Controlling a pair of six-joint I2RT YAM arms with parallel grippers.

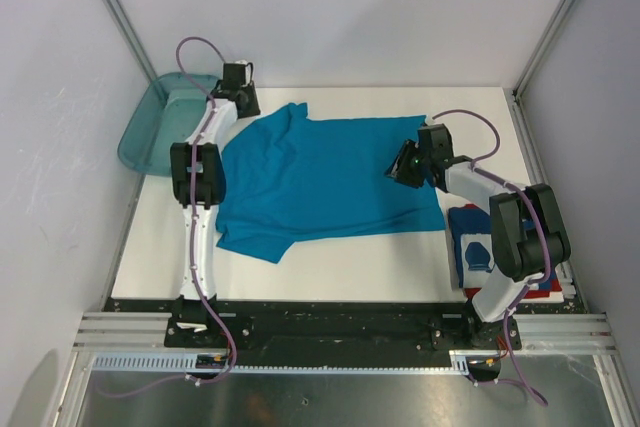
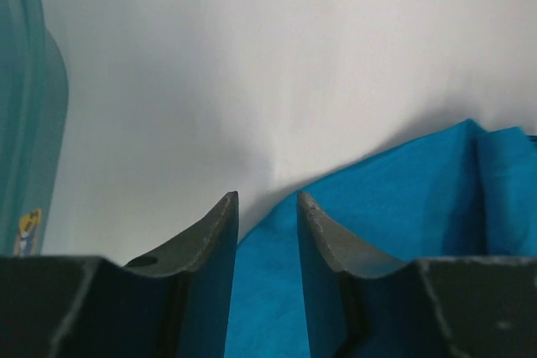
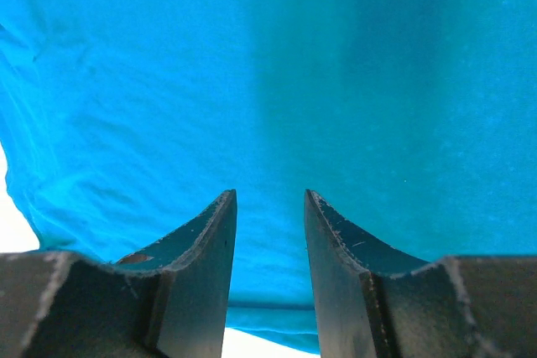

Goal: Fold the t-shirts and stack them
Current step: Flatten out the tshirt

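Top external, mid-frame: teal shirt (image 1: 320, 182) spread flat on the white table (image 1: 330, 272), one sleeve toward the upper left, the other toward the lower left, hem toward the right. Lower right of the frame: dark shirt (image 1: 468, 237), folded, white print and a red edge showing, partly hidden under the right arm, just beside the teal hem. Upper left: bin (image 1: 145, 132) at the table's corner. Left gripper (image 1: 237, 77) at upper left, near the upper sleeve; right gripper (image 1: 402, 162) over the teal shirt's right part. Left wrist: fingers (image 2: 220, 249) spread, teal cloth visible through the gap, nothing pinched; bin along the left edge. Right wrist: fingers (image 3: 336, 241) likewise spread, teal cloth filling nearly the whole frame, nothing gripped.
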